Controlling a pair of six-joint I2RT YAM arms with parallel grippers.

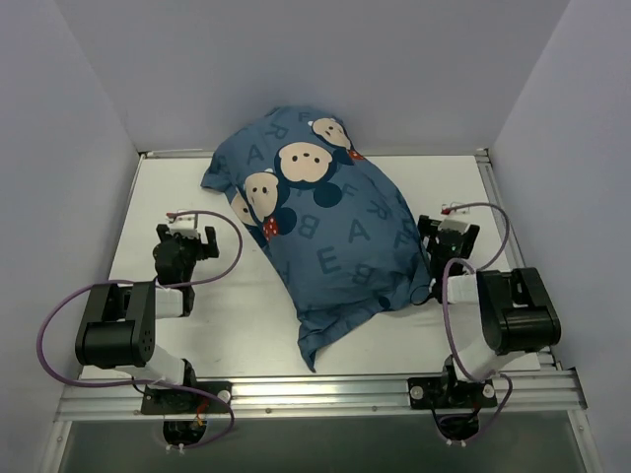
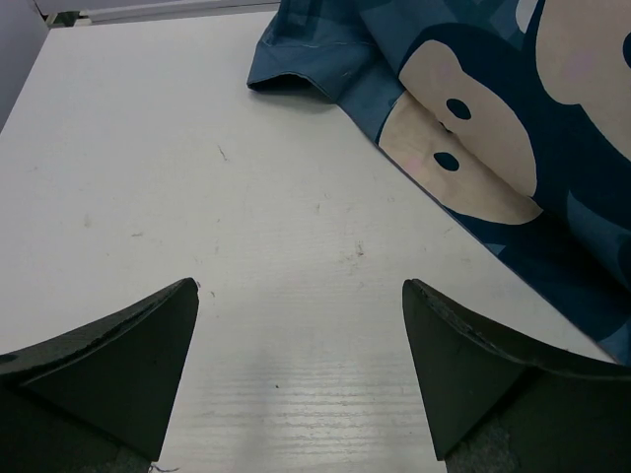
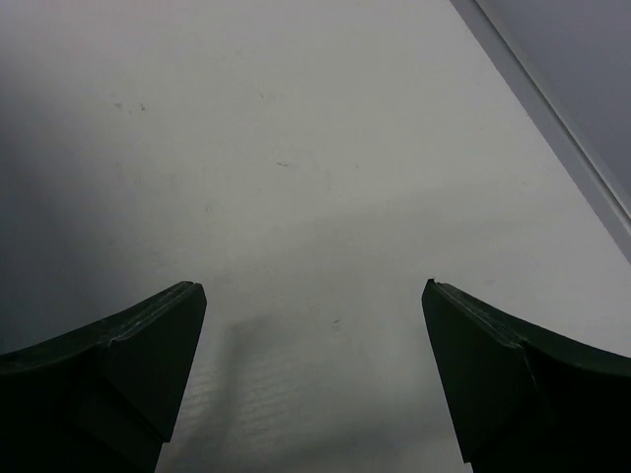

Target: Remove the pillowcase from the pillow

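Nothing had started yet: the pillowcase (image 1: 325,232) lay mid-desk (image 1: 237,315), fully covering the pillow, with left gripper (image 2: 299,286) and right gripper (image 3: 314,286) wide open, empty, needing a loose edge to pinch.

**A:** The top view is evenly lit from above. The table (image 1: 177,192) reads bright white, with no glare.

**B:** Any shadows?

**A:** A faint, soft-edged one along the near side of the pillowcase (image 1: 335,236). The walls (image 1: 59,148) carry a lavender tint.

**B:** And the left wrist view?

**A:** Bright and sharp. Small scuffs on the table show clearly. The fingers (image 2: 118,365) at the bottom are nearly black and show little surface detail.

**B:** Right wrist?

**A:** Dimmer and greyer. It darkens toward the upper left, and a soft shadow lies on the table between the fingers (image 3: 118,374). The near surface grain shows, but farther off it turns hazy.
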